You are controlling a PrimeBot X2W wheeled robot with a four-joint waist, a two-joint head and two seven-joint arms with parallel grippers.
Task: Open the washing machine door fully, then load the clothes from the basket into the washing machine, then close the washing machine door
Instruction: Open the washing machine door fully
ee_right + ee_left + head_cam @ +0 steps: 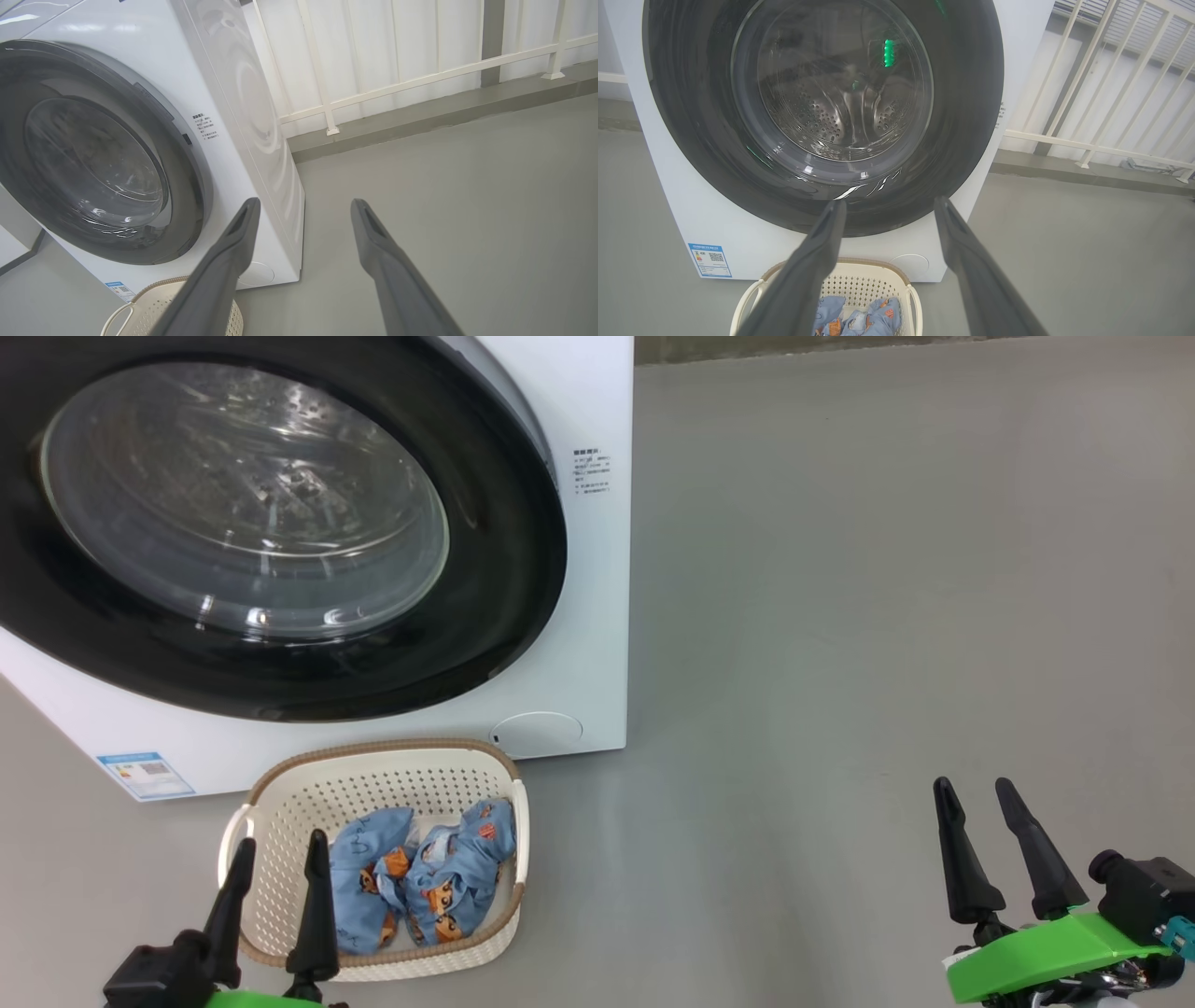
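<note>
Facing the washing machine door (252,513), slightly ajar, its right edge standing off the front of the washing machine (593,644), not yet fully open. Lies ahead of and above the left gripper (283,842), straight along its fingers as seen from the left wrist. Lies ahead and well to the left of the right gripper (973,786), hanging over bare floor past the machine's front right corner. Being round, offers no long axis; faces almost squarely outward. Puts the left gripper nearer the lower rim and the right gripper nearer the right edge. Seen from the right wrist, carries a grey strip and a small dark mark along that right edge: probably the pull side, yet impossible to tell the hinge side for sure. With both grippers spread apart, pinching nothing. Looks slick and hard to pinch: wide glossy black rim, bulging clear glass bowl, perforated steel drum dimly behind. On the floor, just before the machine's front bottom edge and below the door: the basket (378,751), cream with a brown rim, just ahead of the left gripper. Inside, bunched towards its right wall: the clothes (429,882), light-blue with orange prints.
</note>
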